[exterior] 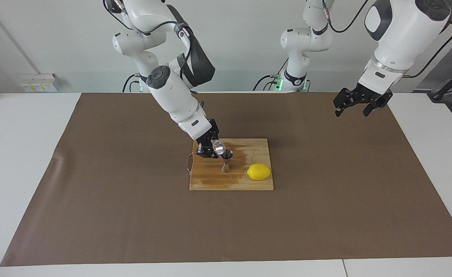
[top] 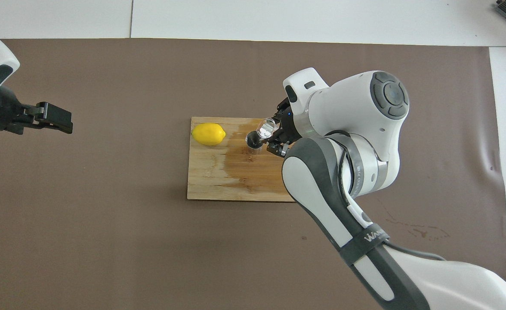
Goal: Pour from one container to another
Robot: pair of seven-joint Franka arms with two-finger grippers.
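The right gripper (exterior: pixel 213 148) is closed on the glass cup (exterior: pixel 218 146), which is tipped over the mouth of the jigger (exterior: pixel 226 161); contact between the rims cannot be judged. The jigger is stood upright on the cutting board (exterior: pixel 231 182), beside a lemon (exterior: pixel 259 171). The left gripper (exterior: pixel 352 105) is held spread over the mat (exterior: pixel 326 211), waiting.

white table (exterior: pixel 18 161) – brown mat (exterior: pixel 133 223) – pale wall (exterior: pixel 249 38)
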